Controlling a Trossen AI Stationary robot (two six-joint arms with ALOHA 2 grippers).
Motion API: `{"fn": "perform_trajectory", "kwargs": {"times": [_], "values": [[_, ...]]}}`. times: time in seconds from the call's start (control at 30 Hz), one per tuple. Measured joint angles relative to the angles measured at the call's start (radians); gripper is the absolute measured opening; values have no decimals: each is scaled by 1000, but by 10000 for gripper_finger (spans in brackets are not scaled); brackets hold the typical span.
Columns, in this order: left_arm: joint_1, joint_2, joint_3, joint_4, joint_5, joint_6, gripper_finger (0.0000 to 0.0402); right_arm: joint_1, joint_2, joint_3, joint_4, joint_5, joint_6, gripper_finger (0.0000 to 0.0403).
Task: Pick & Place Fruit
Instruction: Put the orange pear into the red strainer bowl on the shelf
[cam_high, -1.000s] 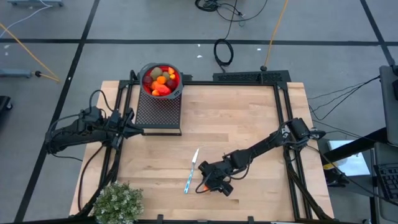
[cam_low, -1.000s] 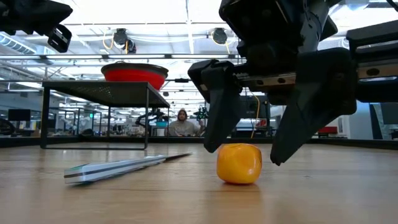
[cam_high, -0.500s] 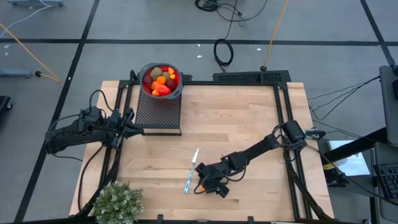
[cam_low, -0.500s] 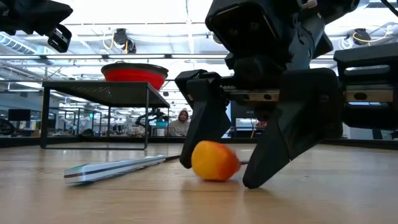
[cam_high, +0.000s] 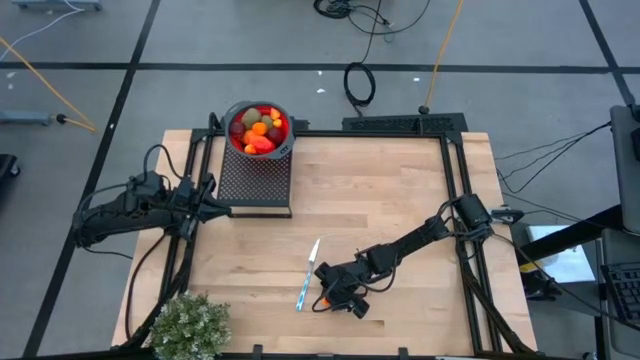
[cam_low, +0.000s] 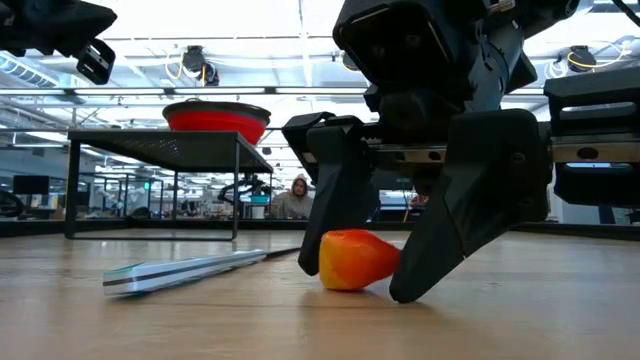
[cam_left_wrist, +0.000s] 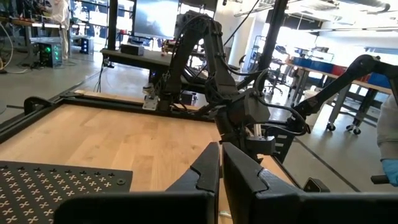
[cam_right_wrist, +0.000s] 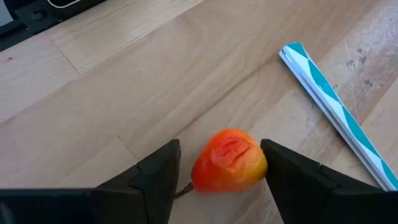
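A small orange-red fruit (cam_right_wrist: 229, 160) lies on the wooden table near its front edge, also seen in the low view (cam_low: 355, 260). My right gripper (cam_right_wrist: 221, 155) slants down over it, open, with one finger on each side of the fruit (cam_high: 325, 298). A red bowl (cam_high: 259, 130) holding several more fruits sits on a black perforated stand (cam_high: 255, 185) at the far left. My left gripper (cam_left_wrist: 221, 163) is shut and empty, level above the table's left edge (cam_high: 212, 203). My right gripper has the inner side of one finger (cam_right_wrist: 273, 168) against the fruit's side (cam_right_wrist: 260, 163). The other finger (cam_right_wrist: 165, 168) stands a small gap away from it. The fingers slant down from the table's right. The fruit rests on the table.
A knife with a blue-and-white handle lies on the table just left of the fruit, also in the low view (cam_low: 190, 270). A bushy grey-green plant (cam_high: 190, 325) stands at the near left corner. Black frame rails (cam_high: 455, 190) run along the table's sides.
My right gripper has sunk a little over the fruit and its fingers have drawn closer together. The fruit has rolled a short way on the table between the fingers, turning from its yellow side to its orange-red side.
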Motion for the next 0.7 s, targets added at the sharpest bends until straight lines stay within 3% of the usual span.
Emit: {"fn": "perform_trajectory", "kwargs": {"times": [0.43, 0.7], "values": [[0, 0, 0, 0, 0, -2, 2, 0, 0, 0, -2, 0, 0, 169], [0, 0, 0, 0, 0, -2, 20, 0, 0, 0, -1, 3, 49, 140]]}}
